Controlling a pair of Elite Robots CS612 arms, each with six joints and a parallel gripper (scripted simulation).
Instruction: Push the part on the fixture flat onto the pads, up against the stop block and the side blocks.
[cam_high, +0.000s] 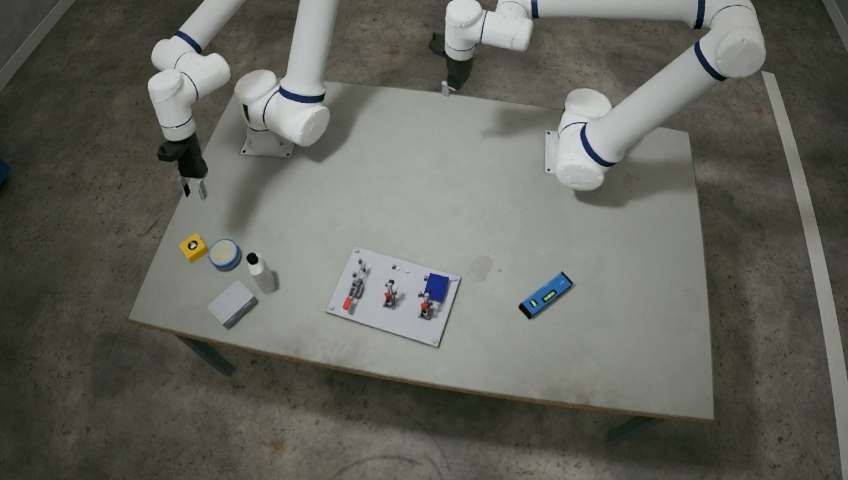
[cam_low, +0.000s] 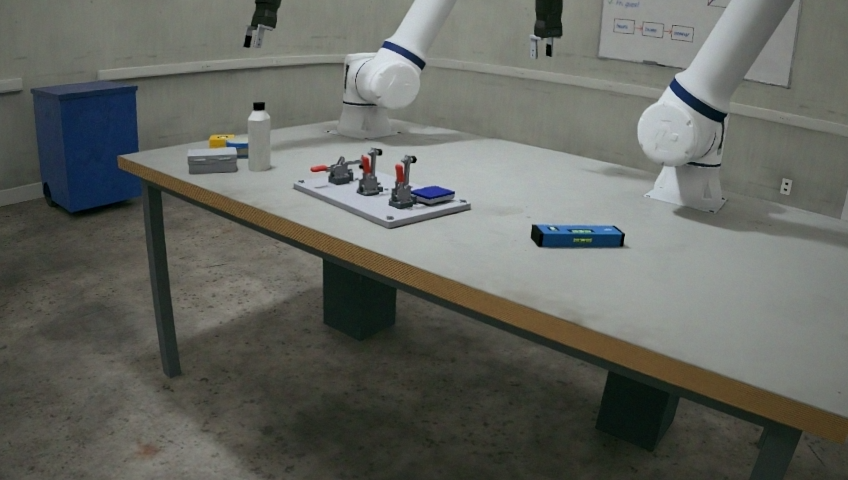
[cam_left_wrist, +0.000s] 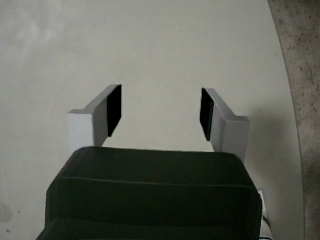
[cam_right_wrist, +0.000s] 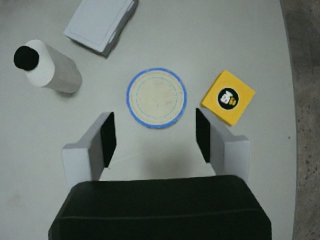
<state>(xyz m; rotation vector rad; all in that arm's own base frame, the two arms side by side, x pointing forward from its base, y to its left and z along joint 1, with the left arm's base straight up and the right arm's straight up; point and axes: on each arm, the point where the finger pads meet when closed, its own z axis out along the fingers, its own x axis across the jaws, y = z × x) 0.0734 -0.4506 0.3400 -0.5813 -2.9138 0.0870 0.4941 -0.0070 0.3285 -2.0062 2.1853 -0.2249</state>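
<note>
The part, a flat grey block with a blue top (cam_high: 437, 287) (cam_low: 433, 193), lies at one end of the light fixture plate (cam_high: 380, 321) (cam_low: 351, 201). It is beside the nearest of three red-handled toggle clamps; two clamps have raised arms. Whether it is flat on the pads or touches the stop block and side blocks is too small to tell. My left gripper (cam_high: 450, 88) (cam_low: 541, 46) (cam_left_wrist: 161, 102) is open and empty, high over the table's back edge. My right gripper (cam_high: 194, 189) (cam_low: 253, 36) (cam_right_wrist: 155, 126) is open and empty, high near the table's left edge in the top view.
Near the right gripper's side stand a white bottle (cam_high: 260, 273) (cam_low: 258, 139) (cam_right_wrist: 62, 72), a grey case (cam_high: 232, 303) (cam_low: 211, 160) (cam_right_wrist: 99, 24), a blue-rimmed round tin (cam_high: 224, 254) (cam_right_wrist: 156, 98) and a yellow box (cam_high: 193, 247) (cam_right_wrist: 227, 97). A blue level (cam_high: 546, 295) (cam_low: 577, 236) lies beyond the part's end.
</note>
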